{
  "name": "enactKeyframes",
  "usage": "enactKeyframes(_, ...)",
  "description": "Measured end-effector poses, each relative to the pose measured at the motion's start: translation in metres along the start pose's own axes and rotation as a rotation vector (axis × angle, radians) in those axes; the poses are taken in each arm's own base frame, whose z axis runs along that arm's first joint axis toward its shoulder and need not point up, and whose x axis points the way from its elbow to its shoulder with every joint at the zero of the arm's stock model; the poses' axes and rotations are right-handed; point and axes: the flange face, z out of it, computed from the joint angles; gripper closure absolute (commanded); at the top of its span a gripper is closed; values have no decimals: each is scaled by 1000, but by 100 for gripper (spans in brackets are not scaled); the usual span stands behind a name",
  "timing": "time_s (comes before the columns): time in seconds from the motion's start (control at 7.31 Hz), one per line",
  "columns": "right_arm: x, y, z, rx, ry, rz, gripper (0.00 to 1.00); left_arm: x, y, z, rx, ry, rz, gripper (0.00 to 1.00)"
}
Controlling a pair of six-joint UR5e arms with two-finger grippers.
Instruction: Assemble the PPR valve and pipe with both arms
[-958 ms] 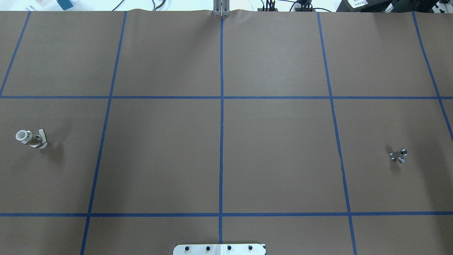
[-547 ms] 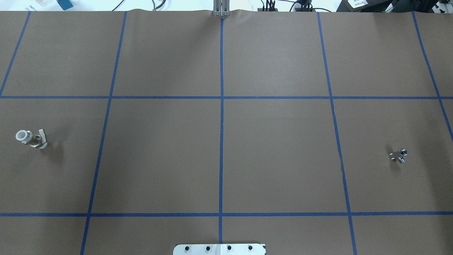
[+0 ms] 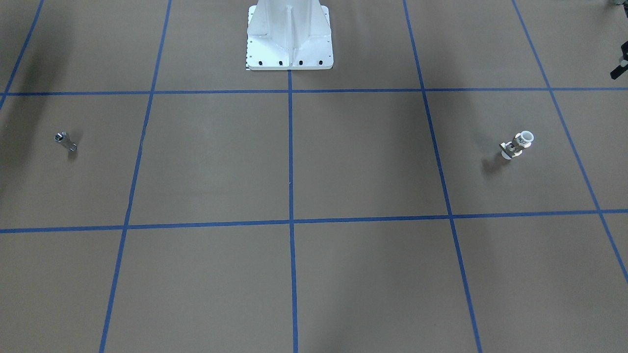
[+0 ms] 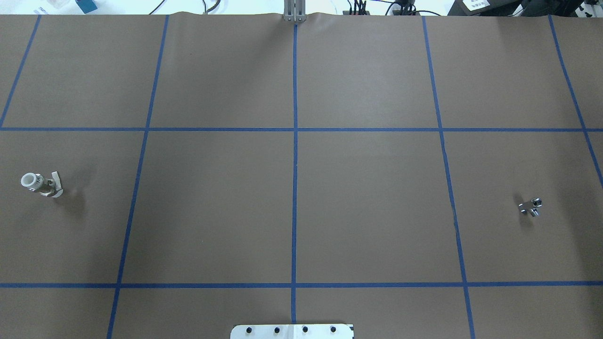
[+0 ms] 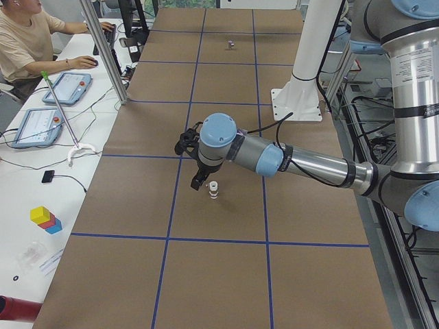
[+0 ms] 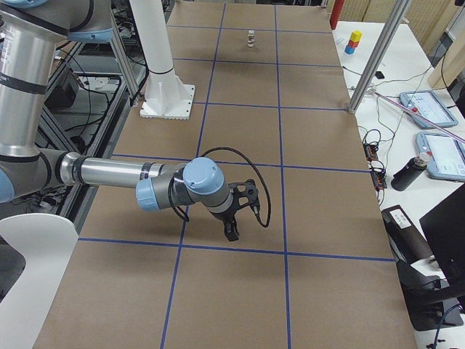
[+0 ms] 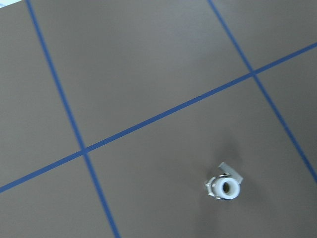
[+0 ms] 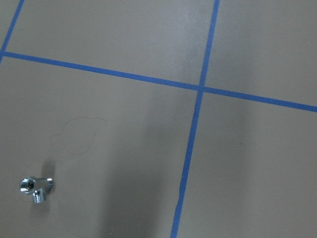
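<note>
The white PPR valve [image 4: 40, 183] stands on the brown table at the far left, round mouth up; it also shows in the front view [image 3: 517, 144] and the left wrist view [image 7: 225, 186]. The small silvery pipe [image 4: 531, 206] lies at the far right and shows in the right wrist view [image 8: 34, 186]. Neither gripper is in the overhead view. In the left side view my left gripper [image 5: 199, 182] hangs above and just beside the valve [image 5: 214, 190]. In the right side view my right gripper [image 6: 231, 231] hovers over the table. Both are open.
The white bolted pedestal [image 3: 289, 39] stands at the robot's side of the table. Blue tape lines grid the brown cover. An operator [image 5: 27, 41] sits at a side desk with tablets. Aluminium posts [image 6: 374, 58] rise at the far table edge.
</note>
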Motion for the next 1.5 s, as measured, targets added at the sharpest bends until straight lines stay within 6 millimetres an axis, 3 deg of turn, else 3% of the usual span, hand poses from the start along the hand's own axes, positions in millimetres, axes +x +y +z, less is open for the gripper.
enactKeyframes(0.27,-5,-1,5,-8,-8,6,0,21,-7,36,-57,20,-53,0)
enactKeyframes(0.55,-6,-2,6,-8,-9,4,0,38,-10,85,-109,-62,-32,0)
enactKeyframes(0.96,-6,-2,6,-8,-9,3,0,44,-2,158,-94,-125,-9,0)
enactKeyframes(1.23,-7,-2,6,-7,-9,2,0,63,3,191,-101,-131,-19,0)
enactKeyframes(1.5,-7,-2,6,-8,-9,1,0,65,6,208,-116,-142,-23,1)
